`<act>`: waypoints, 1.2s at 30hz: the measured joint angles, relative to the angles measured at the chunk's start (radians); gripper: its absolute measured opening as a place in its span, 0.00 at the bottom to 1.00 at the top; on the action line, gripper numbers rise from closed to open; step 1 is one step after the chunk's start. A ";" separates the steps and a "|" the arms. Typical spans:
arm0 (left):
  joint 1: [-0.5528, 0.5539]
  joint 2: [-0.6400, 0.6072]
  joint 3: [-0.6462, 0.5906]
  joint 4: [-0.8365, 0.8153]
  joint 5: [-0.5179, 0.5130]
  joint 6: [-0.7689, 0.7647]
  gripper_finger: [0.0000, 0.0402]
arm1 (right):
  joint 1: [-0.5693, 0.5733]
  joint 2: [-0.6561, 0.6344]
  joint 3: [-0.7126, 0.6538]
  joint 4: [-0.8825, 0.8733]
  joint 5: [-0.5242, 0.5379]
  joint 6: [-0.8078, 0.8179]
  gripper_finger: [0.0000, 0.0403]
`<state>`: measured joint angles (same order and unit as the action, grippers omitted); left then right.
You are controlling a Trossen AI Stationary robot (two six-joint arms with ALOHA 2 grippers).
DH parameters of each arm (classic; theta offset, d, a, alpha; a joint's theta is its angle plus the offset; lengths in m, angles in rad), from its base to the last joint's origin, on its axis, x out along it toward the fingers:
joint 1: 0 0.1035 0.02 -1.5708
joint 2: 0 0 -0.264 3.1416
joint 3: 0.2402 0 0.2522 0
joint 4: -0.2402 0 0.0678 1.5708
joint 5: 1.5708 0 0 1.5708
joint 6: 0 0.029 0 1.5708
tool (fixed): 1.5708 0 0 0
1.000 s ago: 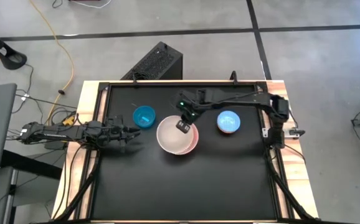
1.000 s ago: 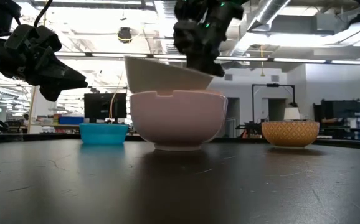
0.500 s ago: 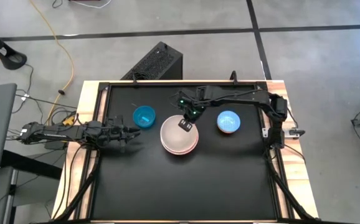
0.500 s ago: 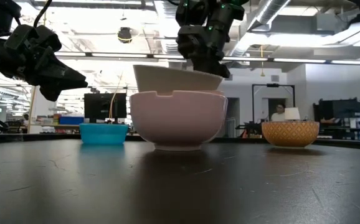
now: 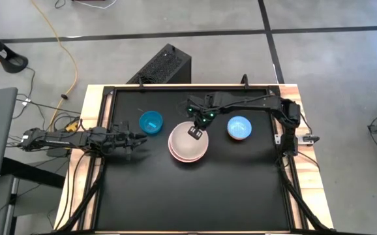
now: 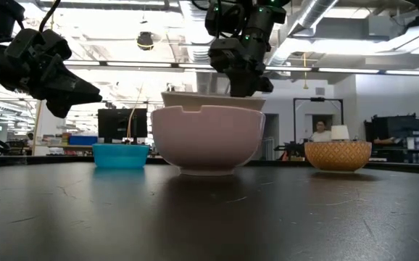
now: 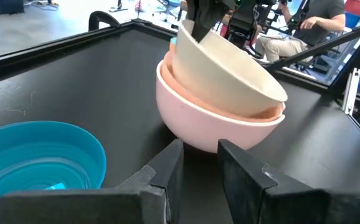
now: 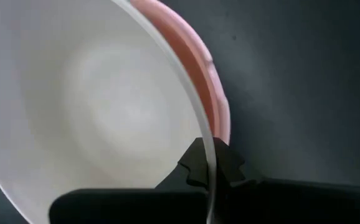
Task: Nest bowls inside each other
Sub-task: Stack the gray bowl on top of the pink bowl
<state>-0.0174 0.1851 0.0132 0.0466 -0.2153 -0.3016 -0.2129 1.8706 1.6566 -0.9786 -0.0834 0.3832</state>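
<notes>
A cream-white bowl (image 5: 187,145) sits inside the pink bowl (image 6: 206,138) at the table's middle. Its rim (image 6: 213,96) shows just above the pink rim, and in the left wrist view it leans a little. My right gripper (image 5: 195,131) comes down at its far edge and is shut on it. A small teal bowl (image 5: 150,122) stands on its base to the left. A small light-blue bowl (image 5: 239,128) with a reddish outside stands to the right. My left gripper (image 7: 200,163) waits level near the teal bowl (image 7: 37,155), its fingers a narrow gap apart, with nothing between them. My right gripper pinches the cream-white bowl's rim (image 8: 207,142) on the bowl's far side, one finger inside the bowl and one outside. The fingers slant steeply down from above and from the table's right. The bowl rests down in the pink bowl (image 8: 198,68), slightly tipped.
The black table has a raised frame (image 5: 175,87) along its far edge. A black box (image 5: 165,65) stands on the floor behind it. A seated person (image 7: 311,25) shows in the room beyond. Bare tabletop (image 5: 195,196) lies on the near side.
My right gripper has gone down a little and tipped, still shut on the cream-white bowl. The bowl was tilted above the pink bowl, with one side high. It has sunk into the pink bowl and come nearly level and centred over it.
</notes>
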 joint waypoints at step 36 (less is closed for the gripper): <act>0.000 0.000 0.000 0.000 0.000 -0.009 0.22 | 0.036 -0.001 0.003 0.041 0.032 -0.016 0.26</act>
<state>-0.0170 0.1852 0.0132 0.0463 -0.2153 -0.3104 -0.1772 1.8698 1.6599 -0.9376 -0.0509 0.3676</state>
